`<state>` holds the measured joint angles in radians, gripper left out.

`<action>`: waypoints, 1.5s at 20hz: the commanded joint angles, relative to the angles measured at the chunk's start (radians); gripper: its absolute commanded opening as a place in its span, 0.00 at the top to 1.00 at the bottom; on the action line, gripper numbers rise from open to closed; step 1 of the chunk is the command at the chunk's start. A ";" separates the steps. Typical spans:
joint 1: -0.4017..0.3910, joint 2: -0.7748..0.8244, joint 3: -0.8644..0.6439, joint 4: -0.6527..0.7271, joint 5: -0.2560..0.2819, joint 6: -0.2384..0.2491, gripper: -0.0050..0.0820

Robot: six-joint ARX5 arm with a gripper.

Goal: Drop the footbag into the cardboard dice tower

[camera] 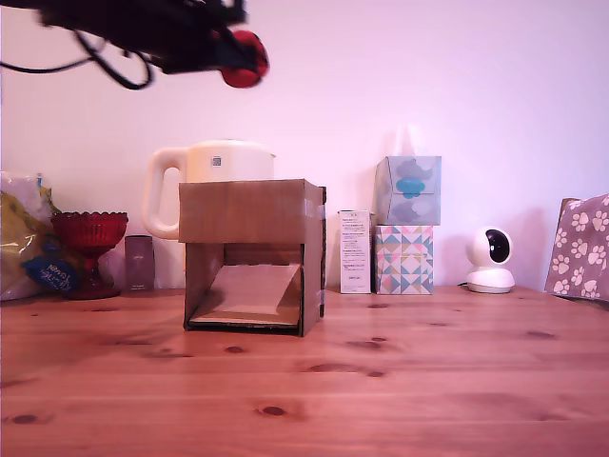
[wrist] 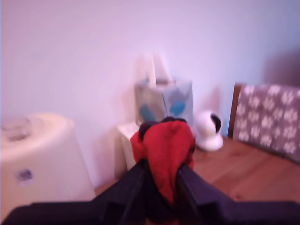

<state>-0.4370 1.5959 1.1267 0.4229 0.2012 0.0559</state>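
The red and black footbag [camera: 245, 59] hangs high in the air near the top of the exterior view, pinched in my gripper [camera: 228, 59]. In the wrist view the footbag [wrist: 164, 150] bulges out between the two dark fingers [wrist: 133, 187], squeezed by them. The cardboard dice tower [camera: 252, 255] stands on the wooden table [camera: 428, 381], well below the gripper. Its brown upper front panel is solid and its lower opening shows a sloped ramp inside. The gripper and arm are blurred.
A white kettle [camera: 205, 181] stands right behind the tower. A red glass goblet [camera: 89, 249] and bags sit at the exterior view's left. Two stacked tissue boxes [camera: 406, 224], a small white carton [camera: 355, 251], a white camera [camera: 490, 259] and a paw-print cloth [camera: 580, 248] line the right.
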 commanded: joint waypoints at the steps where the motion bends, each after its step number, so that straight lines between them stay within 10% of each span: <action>1: 0.000 0.071 0.059 -0.095 0.000 -0.003 0.86; 6: 0.010 0.212 0.256 -0.358 0.000 -0.003 0.86; 13: 0.010 0.220 0.268 -0.377 0.000 -0.002 0.83; 17: 0.010 0.216 0.304 -0.434 -0.001 0.002 0.02; 23: 0.013 0.203 0.436 -0.715 0.000 0.005 0.11; 25: 0.012 0.181 0.436 -0.795 0.000 0.005 0.33; 28: 0.013 0.153 0.434 -0.908 0.032 0.020 0.95; 30: 0.012 0.126 0.420 -0.922 0.069 0.027 0.97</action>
<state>-0.4252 1.7618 1.5742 -0.5011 0.2596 0.0727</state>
